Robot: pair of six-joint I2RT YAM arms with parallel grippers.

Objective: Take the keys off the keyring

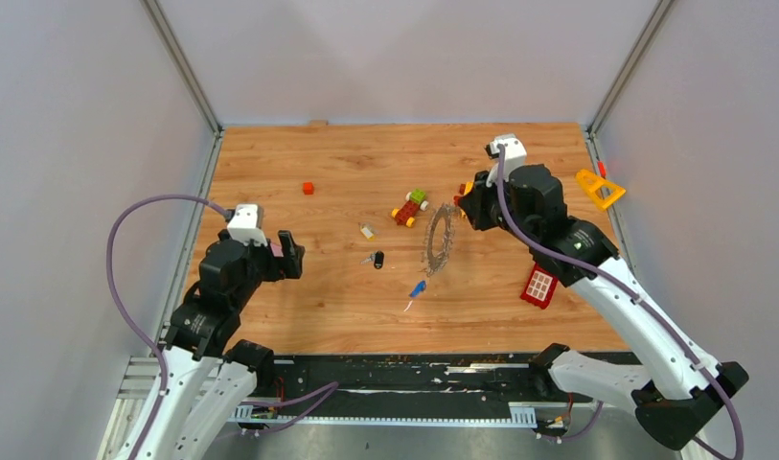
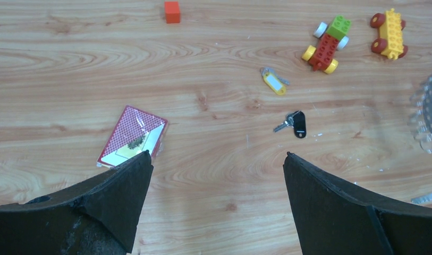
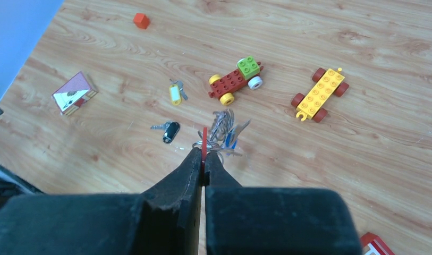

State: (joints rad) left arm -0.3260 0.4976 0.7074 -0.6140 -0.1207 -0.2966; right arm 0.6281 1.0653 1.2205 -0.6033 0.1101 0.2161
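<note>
The right gripper (image 3: 204, 155) was pinched tight on what looked like a red key (image 3: 204, 139) at the keyring (image 1: 431, 254), on edge mid-table — the left gripper (image 2: 218, 155) gaped, well apart. Better to slide it steadily round the coil than to yank.

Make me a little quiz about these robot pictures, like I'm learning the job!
1. True or false: the left gripper is open and holds nothing.
2. What does the right gripper pinch? A) the black key B) a red key at the keyring C) the red cube
3. Fill in: the right wrist view shows ___ toy cars.
Key: 1 true. 2 B. 3 two, the red car and the yellow car.
</note>
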